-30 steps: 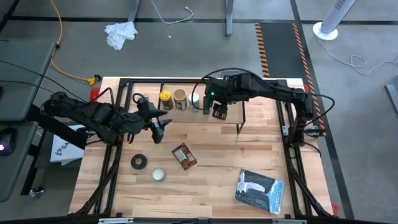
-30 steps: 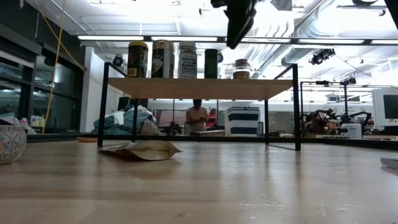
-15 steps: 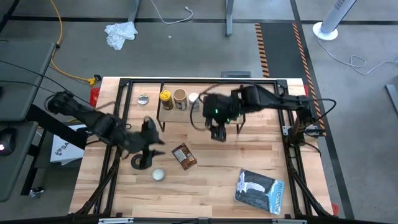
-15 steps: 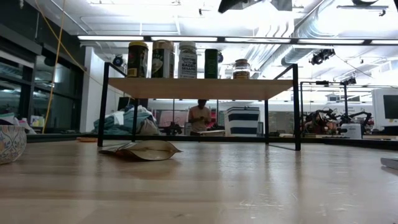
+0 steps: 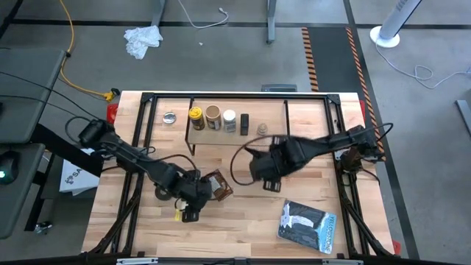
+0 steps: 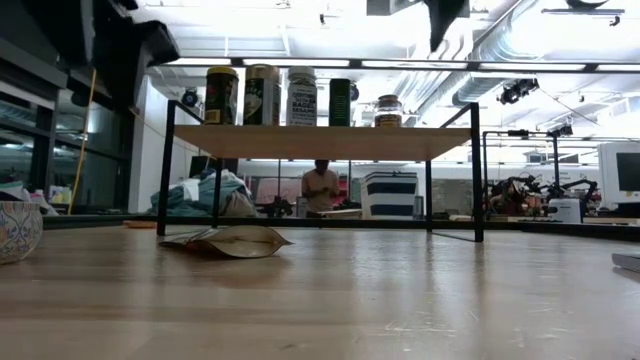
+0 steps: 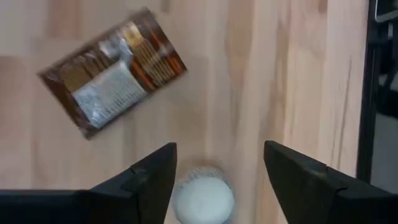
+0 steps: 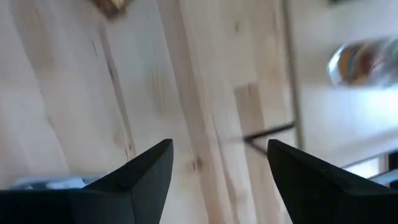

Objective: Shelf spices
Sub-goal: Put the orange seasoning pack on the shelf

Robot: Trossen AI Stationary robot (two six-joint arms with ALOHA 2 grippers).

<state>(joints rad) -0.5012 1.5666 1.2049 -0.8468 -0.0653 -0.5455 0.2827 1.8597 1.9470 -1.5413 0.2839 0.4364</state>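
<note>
High view: shelf [image 5: 294, 110] at upper centre of the table, carrying a yellow-lidded jar [image 5: 196, 115], tan-lidded jar [image 5: 213, 115], white-capped bottle [image 5: 229, 120], dark bottle [image 5: 244, 123] and tiny brown-topped jar [image 5: 263, 129] in a row. Flat brown packet [image 5: 218, 185] lies on the table at lower centre. Left gripper [image 5: 193, 208] hovers just left of it; right gripper [image 5: 266, 177] mid-table.

Low view: five containers stand on the shelf, packet at lower left beneath.

Left wrist view: fingers [image 7: 152, 180] spread, empty, above a white-topped tin [image 7: 203, 198].

Right wrist view: fingers [image 8: 146, 174] apart, holding nothing.
</note>
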